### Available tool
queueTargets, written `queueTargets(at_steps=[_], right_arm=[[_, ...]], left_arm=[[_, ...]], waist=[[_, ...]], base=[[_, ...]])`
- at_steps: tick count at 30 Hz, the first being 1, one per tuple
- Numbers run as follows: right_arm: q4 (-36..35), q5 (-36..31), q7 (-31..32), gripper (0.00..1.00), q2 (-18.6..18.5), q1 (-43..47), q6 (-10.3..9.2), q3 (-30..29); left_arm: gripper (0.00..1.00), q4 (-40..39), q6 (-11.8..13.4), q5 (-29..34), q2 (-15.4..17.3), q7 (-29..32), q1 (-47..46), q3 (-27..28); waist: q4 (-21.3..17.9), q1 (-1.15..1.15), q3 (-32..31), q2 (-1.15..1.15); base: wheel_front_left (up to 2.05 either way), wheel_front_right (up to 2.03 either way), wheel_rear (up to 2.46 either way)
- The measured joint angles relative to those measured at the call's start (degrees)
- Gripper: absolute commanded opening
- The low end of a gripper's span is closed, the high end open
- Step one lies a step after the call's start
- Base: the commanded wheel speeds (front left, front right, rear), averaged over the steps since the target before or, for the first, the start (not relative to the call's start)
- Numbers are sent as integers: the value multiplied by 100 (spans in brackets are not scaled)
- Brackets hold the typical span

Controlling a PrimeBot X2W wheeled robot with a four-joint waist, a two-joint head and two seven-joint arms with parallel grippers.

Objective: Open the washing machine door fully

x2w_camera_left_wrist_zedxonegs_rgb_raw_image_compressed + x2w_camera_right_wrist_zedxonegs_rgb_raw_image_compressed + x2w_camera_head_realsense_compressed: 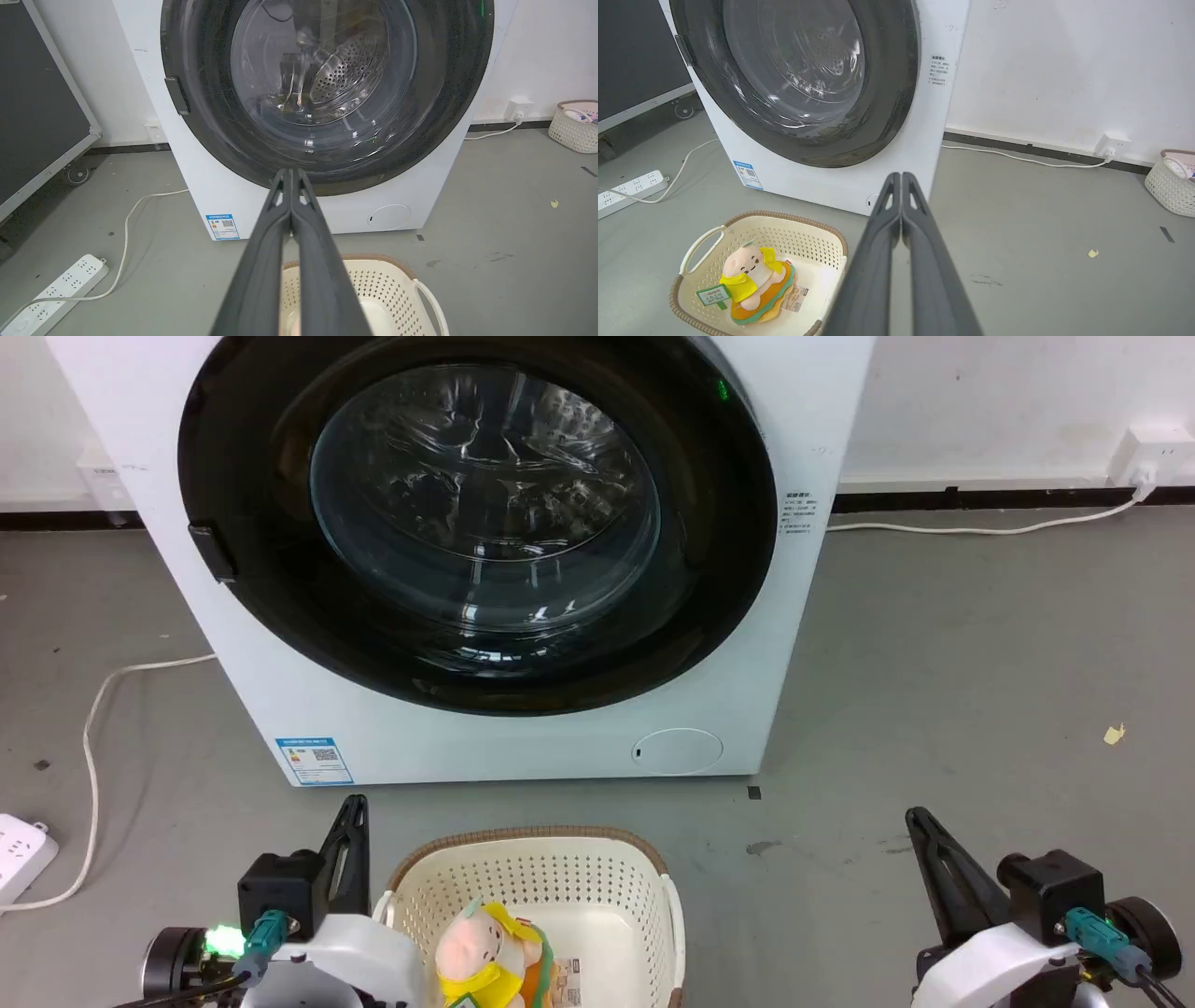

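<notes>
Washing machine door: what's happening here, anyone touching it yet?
Nothing is in contact yet. The large round glossy black washing machine door with its clear glass centre looks shut against the white machine, its small black side handle untouched. The left gripper and right gripper are both shut, holding nothing, low in front of the machine. A cream perforated plastic basket with a pink and yellow plush toy sits on the grey floor between them.

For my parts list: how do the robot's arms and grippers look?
The left gripper and right gripper have long dark grey tapering fingers on black blocks, white forearm shells and teal connectors. The left one shows a green light.
</notes>
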Motion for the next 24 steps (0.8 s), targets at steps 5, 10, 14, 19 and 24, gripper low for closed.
queueTargets(at_steps=[5,10,14,19,24], right_arm=[[0,0,0,0,0,0,0,0],[0,0,0,0,0,0,0,-1],[0,0,0,0,0,-1,0,1],[0,0,-1,0,0,-1,0,0],[0,0,0,0,0,-1,0,-1]], left_arm=[[0,0,0,-1,0,1,0,1],[0,0,0,-1,0,1,0,0],[0,0,0,0,0,1,0,2],[0,0,0,0,0,0,0,0],[0,0,0,0,0,1,0,1]], waist=[[0,0,0,0],[0,0,0,0],[0,0,0,0],[0,0,0,0],[0,0,0,0]], base=[[0,0,0],[0,0,0],[0,0,0],[0,0,0],[0,0,0]])
